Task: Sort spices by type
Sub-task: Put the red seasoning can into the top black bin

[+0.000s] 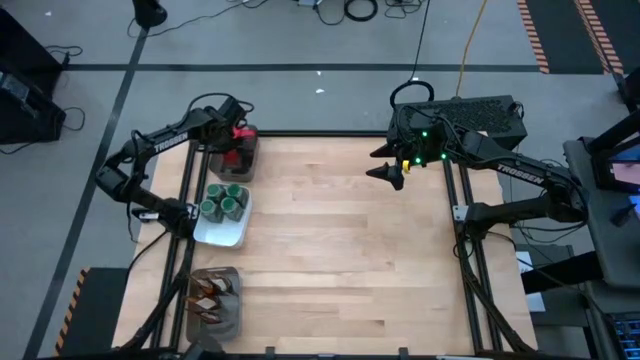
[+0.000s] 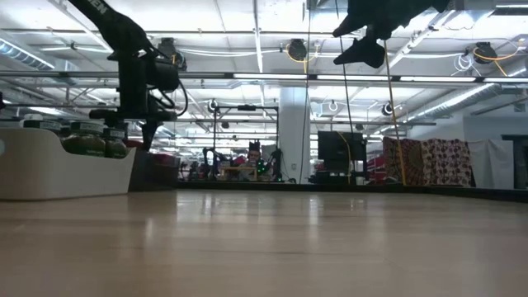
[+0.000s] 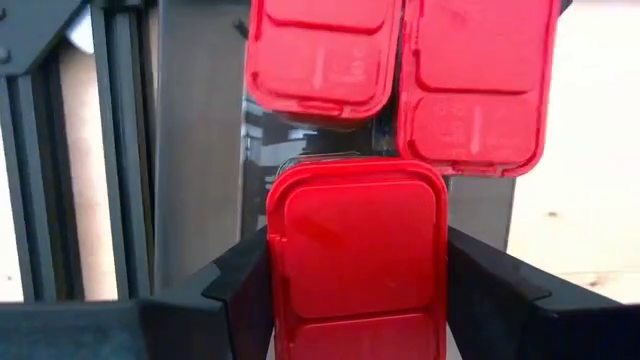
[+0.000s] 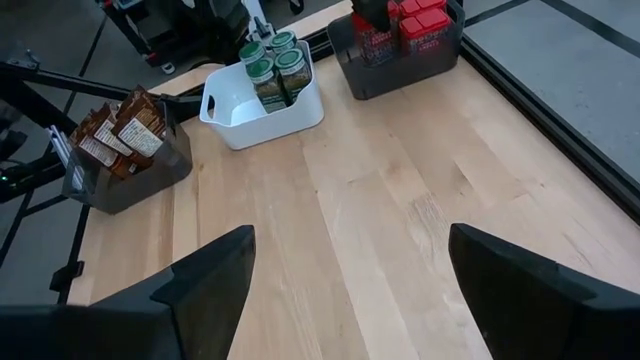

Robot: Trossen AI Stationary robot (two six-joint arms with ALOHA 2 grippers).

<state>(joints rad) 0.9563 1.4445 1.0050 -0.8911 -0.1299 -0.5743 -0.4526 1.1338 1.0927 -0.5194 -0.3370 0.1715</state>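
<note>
Left tool [image 3: 355, 290] grips red box [image 3: 355, 250], seen only wrist-side.

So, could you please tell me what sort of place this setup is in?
Probably a large robotics lab or workshop hall: an open ceiling with strip lights, cables on the floor, and more workstations in the background.

White "TROSSEN" lettering runs along the left arm [image 1: 168, 139] and right arm [image 1: 522, 172] (nothing else legible).
</note>
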